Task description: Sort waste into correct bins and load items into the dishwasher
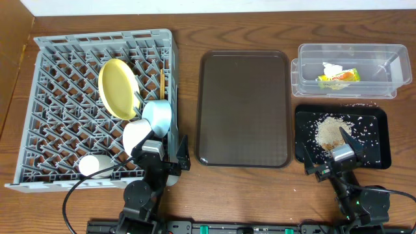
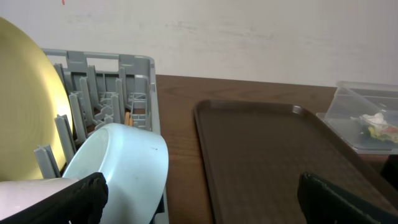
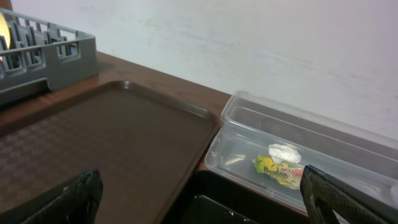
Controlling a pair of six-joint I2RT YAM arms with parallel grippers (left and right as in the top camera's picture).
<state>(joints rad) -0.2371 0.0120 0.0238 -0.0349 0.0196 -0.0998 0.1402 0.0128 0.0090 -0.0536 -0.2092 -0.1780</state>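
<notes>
Grey dish rack (image 1: 39,97) at frame left holds the yellow plate (image 1: 117,88), blue bowl (image 1: 158,116), white bowl (image 1: 135,135) and chopsticks (image 1: 161,81), just above the spread left hand (image 1: 164,155). Clear tub (image 1: 305,55), upper right, holds the wrapper (image 1: 339,77), beyond the spread right hand (image 1: 325,149), the nearer one.

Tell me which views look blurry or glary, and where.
Overhead: sharp and evenly lit, only faint sheen on the clear tub. Left wrist: the close yellow plate and light blue bowl look soft, the left fingers dark blurs. Right wrist: wall bright, the right fingers underexposed at the bottom corners.
</notes>
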